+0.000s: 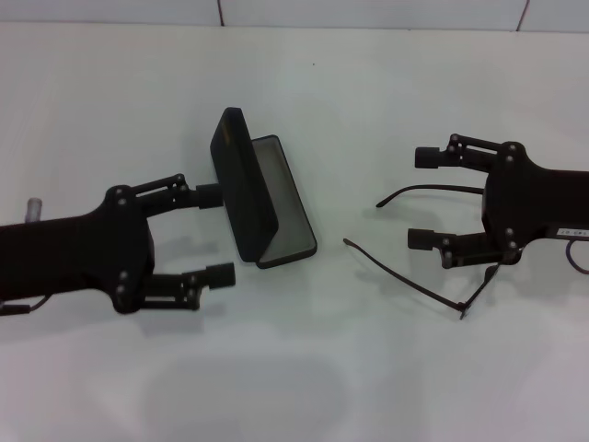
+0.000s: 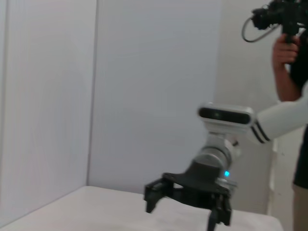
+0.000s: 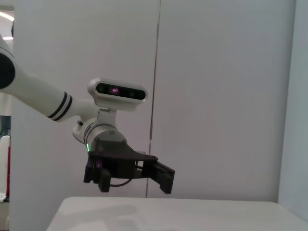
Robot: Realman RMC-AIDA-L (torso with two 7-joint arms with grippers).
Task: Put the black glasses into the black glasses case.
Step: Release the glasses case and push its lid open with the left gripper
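The black glasses case (image 1: 262,198) lies open on the white table (image 1: 304,83). Its lid stands up on the left side and the grey-lined half faces right. My left gripper (image 1: 215,234) is open just left of the case, one finger close to the lid. The black glasses (image 1: 405,274) lie unfolded on the table to the right, their temple arms pointing toward the case. My right gripper (image 1: 423,198) hovers open over them, and its body hides the front of the frame. The left wrist view shows my right gripper (image 2: 185,209) across the table. My left gripper (image 3: 130,183) shows in the right wrist view.
White walls (image 2: 154,72) close off the back and sides of the table. A person holding a camera (image 2: 288,43) stands beyond the table's right side.
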